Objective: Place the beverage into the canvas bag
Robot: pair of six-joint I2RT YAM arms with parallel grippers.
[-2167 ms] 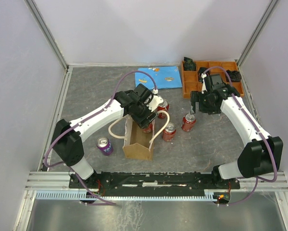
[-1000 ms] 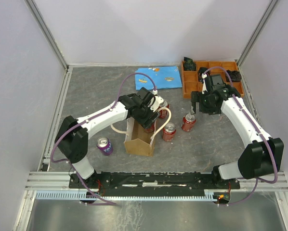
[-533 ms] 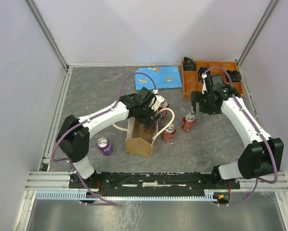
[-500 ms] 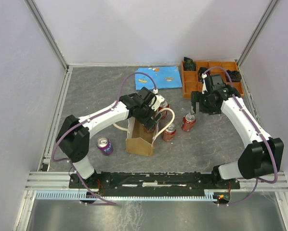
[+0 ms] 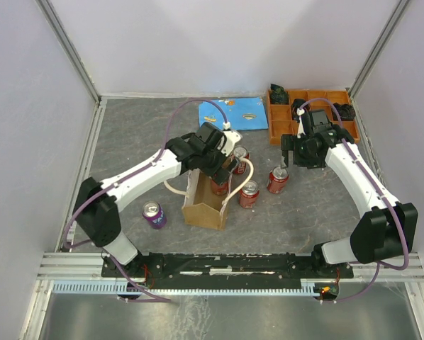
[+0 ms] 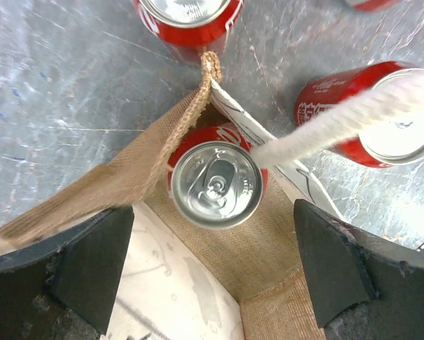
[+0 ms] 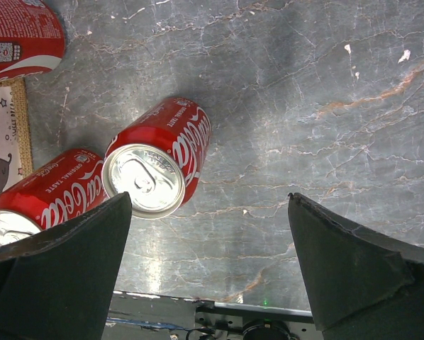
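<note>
The left gripper [image 6: 212, 237] hangs spread wide, with nothing between its fingers [image 6: 77, 265]. Straight beneath it a red can [image 6: 215, 184] stands upright inside the bag [image 6: 265, 273], silver top showing, tucked into the end where the tan side meets the cream face. It's the only thing I can see in there. A rope handle [image 6: 347, 117] slants across by the right finger. Outside the bag, a corner can [image 6: 187, 18] sits just past the bag's tip and a side can [image 6: 378, 113] stands against the cream face.

The right gripper [image 7: 208, 269] is just as wide open and just as empty. Below it, toward its left finger, a lone can [image 7: 159, 159] stands on the table.

Beyond that gripper the orange tray [image 5: 278, 129] holds dark bits [image 5: 276, 93] in a few compartments; I can't tell what they are. A purple can [image 5: 154, 214] stands well off from the left gripper, beside the bag.
</note>
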